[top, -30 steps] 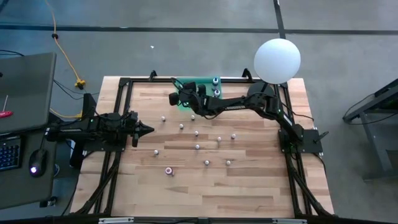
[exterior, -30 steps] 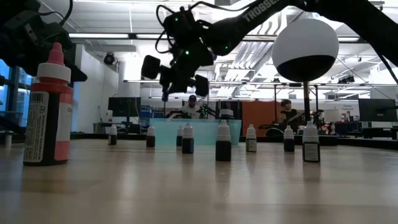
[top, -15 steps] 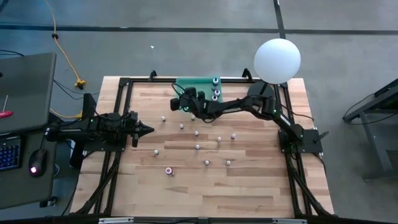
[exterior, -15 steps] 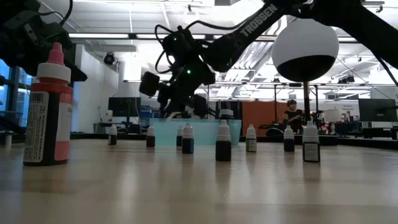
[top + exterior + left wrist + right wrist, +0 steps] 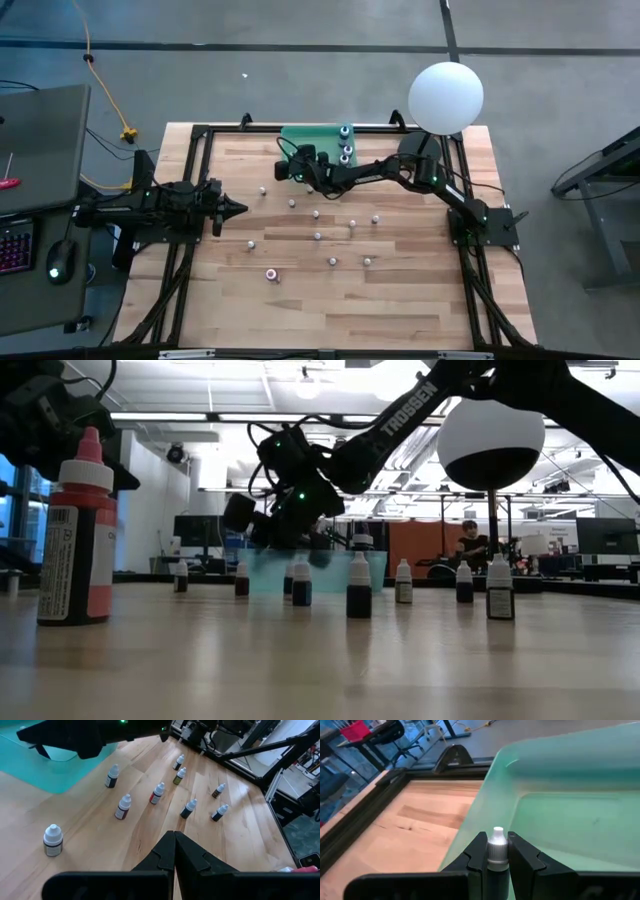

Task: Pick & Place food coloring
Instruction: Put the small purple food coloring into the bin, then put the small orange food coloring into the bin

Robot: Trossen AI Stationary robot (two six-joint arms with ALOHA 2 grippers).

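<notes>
My right gripper [image 5: 290, 166] hangs over the near left corner of the green tray [image 5: 318, 136], shut on a small food coloring bottle with a white cap [image 5: 497, 840]. A few bottles [image 5: 346, 142] stand in the tray's right part. Several more food coloring bottles [image 5: 318, 236] stand upright, scattered on the wooden table; a larger pink one [image 5: 271, 274] stands nearer the front. My left gripper [image 5: 240, 209] waits shut at the table's left side, touching nothing. In the low view my right gripper [image 5: 285, 532] hangs just above the tray [image 5: 350, 572]. My right gripper pinches the small bottle between its two fingers, on the white cap just above the dark body. The white cap's tip stands out past the fingertips [image 5: 479, 851]. The fingers slant down from the table's right side. The bottle is lifted clear, above the tray's edge.
A big white globe lamp [image 5: 446, 97] stands at the table's far right corner, above my right arm. A black frame [image 5: 200, 135] runs round the table's edges. A laptop, a keyboard and a mouse [image 5: 55, 270] lie on a desk left of the table.
My right gripper has come down toward the green tray with the bottle still held, and its wrist has rolled a little. It now hangs just above the tray's near left edge.
</notes>
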